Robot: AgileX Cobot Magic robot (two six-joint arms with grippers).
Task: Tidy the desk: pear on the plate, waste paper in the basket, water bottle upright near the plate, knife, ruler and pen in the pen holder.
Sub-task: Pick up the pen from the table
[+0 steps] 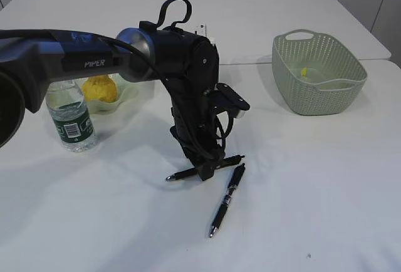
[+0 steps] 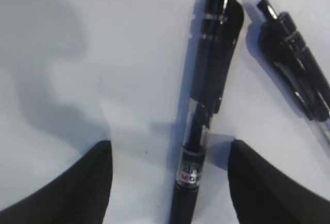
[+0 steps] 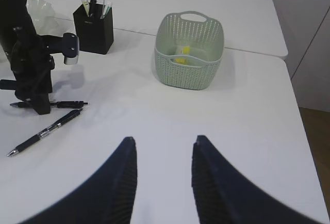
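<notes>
A: Left gripper (image 2: 167, 182) is spread, its jaws either side of a pen (image 2: 198, 131) that lies flat on the table (image 2: 77, 105). Nothing pinched yet.

B: And the second pen (image 2: 296, 74)?

A: Just beside it, up by the cap end. Keep it out of the grip.

B: So come straight down, centred on the barrel, then close?

A: I'd say so, below the clip. Holder (image 3: 93, 28) stands far back, by the basket (image 3: 191, 48).

B: Right gripper (image 3: 162, 177)?

A: Spread, empty, hanging well clear.
</notes>
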